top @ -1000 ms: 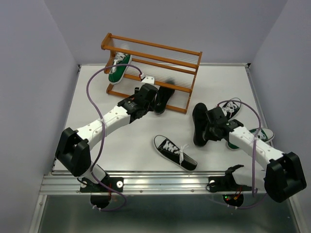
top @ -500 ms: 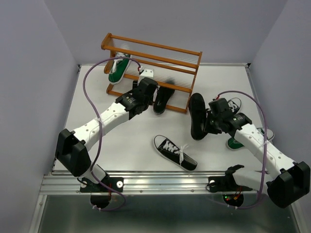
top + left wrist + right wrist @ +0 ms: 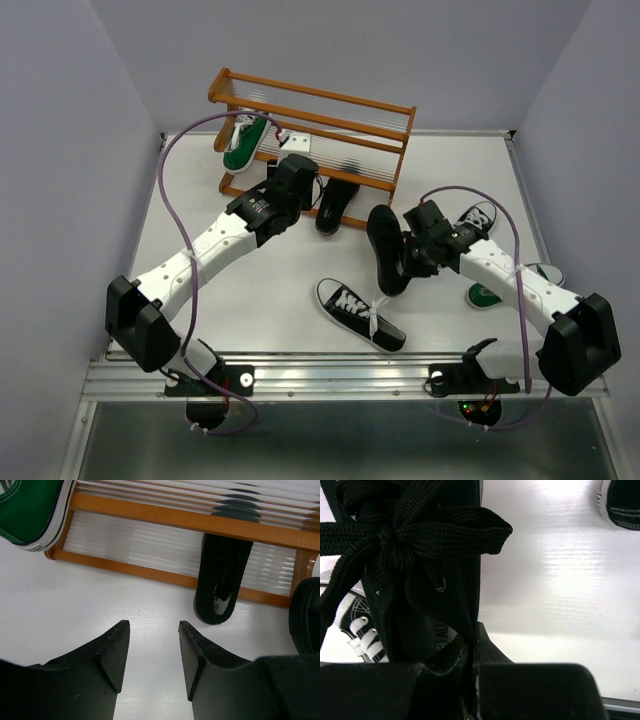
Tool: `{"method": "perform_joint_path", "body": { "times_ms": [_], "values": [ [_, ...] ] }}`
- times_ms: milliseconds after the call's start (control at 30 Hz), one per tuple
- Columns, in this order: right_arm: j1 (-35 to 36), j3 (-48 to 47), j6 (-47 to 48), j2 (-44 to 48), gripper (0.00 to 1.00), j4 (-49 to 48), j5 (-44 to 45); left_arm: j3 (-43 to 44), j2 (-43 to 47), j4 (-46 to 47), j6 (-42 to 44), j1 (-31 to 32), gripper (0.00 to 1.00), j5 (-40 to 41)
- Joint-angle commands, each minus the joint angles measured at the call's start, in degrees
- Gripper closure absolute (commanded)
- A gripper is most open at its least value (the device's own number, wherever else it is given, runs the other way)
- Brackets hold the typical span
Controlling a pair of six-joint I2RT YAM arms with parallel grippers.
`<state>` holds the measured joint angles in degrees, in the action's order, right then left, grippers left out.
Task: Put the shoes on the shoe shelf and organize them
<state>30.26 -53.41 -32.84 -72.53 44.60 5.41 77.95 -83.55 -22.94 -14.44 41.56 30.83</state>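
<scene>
Orange-brown shoe shelf (image 3: 320,108) carries two: green sneaker (image 3: 243,143) at left end, all-black shoe (image 3: 337,205) on lower tier. Your right gripper (image 3: 407,254) pinches second all-black shoe (image 3: 385,250). Your left gripper (image 3: 152,630) spread, empty, facing shelf. Table (image 3: 270,280) bears three: two white-laced black sneakers (image 3: 360,313), second green sneaker (image 3: 487,296).

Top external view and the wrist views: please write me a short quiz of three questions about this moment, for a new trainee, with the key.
1. True or false: the left fingers are closed on a shoe.
2. What do the right fingers hold? A) a green sneaker B) an all-black shoe C) a black sneaker with white laces
3. How many shoes rest on the shoe shelf?
Key: 1 false, they stand open and empty. 2 B. 3 two: the green sneaker at its left end and a second all-black shoe on the lower tier.
</scene>
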Motion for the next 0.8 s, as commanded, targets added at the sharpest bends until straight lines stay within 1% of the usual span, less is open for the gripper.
{"method": "perform_joint_path", "body": {
  "times_ms": [0, 133, 233, 467, 700, 767],
  "values": [
    [0.94, -5.48, -1.26, -1.11, 0.99, -7.51, 0.57, 2.47, 3.13, 0.44, 0.02, 0.01, 0.45, 0.64],
    [1.47, -7.58, -3.45, -3.84, 0.99, -8.91, 3.02, 2.2, 3.3, 0.26, 0.11, -0.08, 0.45, 0.9],
    [1.47, -9.6, -6.35, -6.12, 0.99, -9.53, 6.79, 2.03, 3.57, 0.44, 0.29, -0.16, 0.45, 1.08],
    [1.99, -13.65, -12.15, -11.22, 0.99, -11.64, 10.49, 1.94, 4.27, 0.18, 1.51, -0.43, 0.45, 1.51],
    [3.57, -17.69, -14.71, -17.1, 0.99, -14.54, 12.17, 1.41, 5.15, 0.26, 2.39, -0.6, 0.45, 1.43],
    [3.58, -18.92, -15.58, -18.52, 0.99, -14.63, 13.83, 1.06, 5.76, 0.26, 2.48, -0.6, 0.45, 1.6]
  ]
}}
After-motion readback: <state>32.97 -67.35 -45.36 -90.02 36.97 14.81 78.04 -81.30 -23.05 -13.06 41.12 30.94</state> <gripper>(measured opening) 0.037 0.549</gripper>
